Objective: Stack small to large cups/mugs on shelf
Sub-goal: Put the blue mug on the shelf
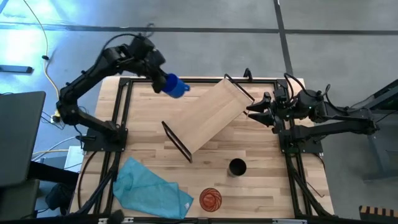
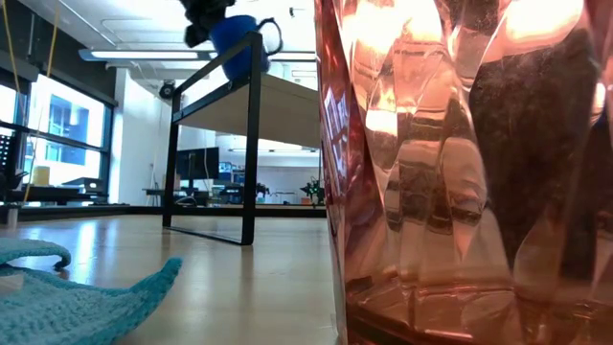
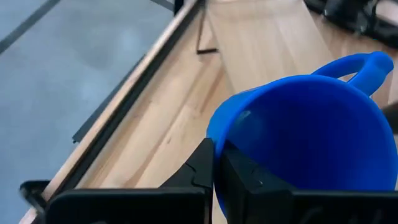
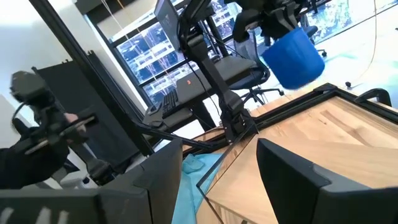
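1. The left end effector (image 1: pixel 163 81) is raised above the far part of the worktop (image 1: pixel 261 186), its fingers (image 3: pixel 205 171) pinching the rim of the blue mug (image 1: pixel 176 86), one finger inside the wall and one outside
2. The mug hangs in the air, tilted, just off the far long edge of the shelf (image 1: pixel 211 115), which lies diagonally across the middle of the worktop
3. The right end effector (image 1: pixel 252 111) sits at the shelf's right end with its fingers spread and nothing between them
4. The black cup (image 1: pixel 237 167) stands near the front of the worktop; the orange tumbler (image 1: pixel 211 199) is closer to the front edge, with the teal cloth (image 1: pixel 152 190) to its left
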Controlling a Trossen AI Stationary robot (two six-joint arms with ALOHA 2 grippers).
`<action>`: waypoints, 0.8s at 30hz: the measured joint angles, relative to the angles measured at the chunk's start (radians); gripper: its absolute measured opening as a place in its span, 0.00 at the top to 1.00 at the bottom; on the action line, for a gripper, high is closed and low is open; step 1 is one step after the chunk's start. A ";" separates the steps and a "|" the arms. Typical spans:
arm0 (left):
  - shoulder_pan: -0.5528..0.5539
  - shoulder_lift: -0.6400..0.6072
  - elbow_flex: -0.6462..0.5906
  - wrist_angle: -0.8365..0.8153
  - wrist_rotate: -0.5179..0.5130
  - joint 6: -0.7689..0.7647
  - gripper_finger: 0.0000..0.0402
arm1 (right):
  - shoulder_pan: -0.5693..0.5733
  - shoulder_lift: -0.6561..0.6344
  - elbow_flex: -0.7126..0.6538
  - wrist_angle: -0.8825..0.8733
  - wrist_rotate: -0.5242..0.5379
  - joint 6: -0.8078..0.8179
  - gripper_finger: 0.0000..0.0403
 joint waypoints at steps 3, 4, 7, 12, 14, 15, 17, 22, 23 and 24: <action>-0.067 0.051 0.031 -0.005 -0.014 0.000 1.00 | 0.000 0.000 0.000 -0.003 0.000 0.004 0.51; -0.087 0.065 0.040 -0.005 -0.014 0.001 1.00 | 0.000 0.000 0.000 -0.007 0.000 0.007 0.51; -0.147 0.114 0.069 -0.031 -0.013 0.041 1.00 | 0.000 0.000 0.000 -0.027 -0.001 0.010 0.51; -0.248 0.173 0.098 -0.060 -0.013 0.144 1.00 | 0.000 0.000 0.000 -0.081 -0.001 0.027 0.51; -0.278 0.190 0.109 -0.054 -0.012 0.161 1.00 | 0.000 0.000 0.000 -0.096 -0.001 0.032 0.51; -0.291 0.198 0.115 -0.048 -0.010 0.166 1.00 | 0.000 0.000 0.000 -0.104 -0.001 0.034 0.51; -0.313 0.211 0.128 -0.045 -0.009 0.179 1.00 | 0.000 0.000 0.000 -0.110 -0.001 0.034 0.51; -0.355 0.242 0.151 -0.053 -0.006 0.206 1.00 | 0.000 0.000 0.000 -0.112 -0.001 0.034 0.51; -0.363 0.247 0.155 -0.056 -0.006 0.209 1.00 | 0.000 0.000 0.000 -0.112 -0.001 0.034 0.51; -0.371 0.251 0.159 -0.058 -0.006 0.210 1.00 | 0.000 0.000 0.000 -0.112 -0.001 0.034 0.51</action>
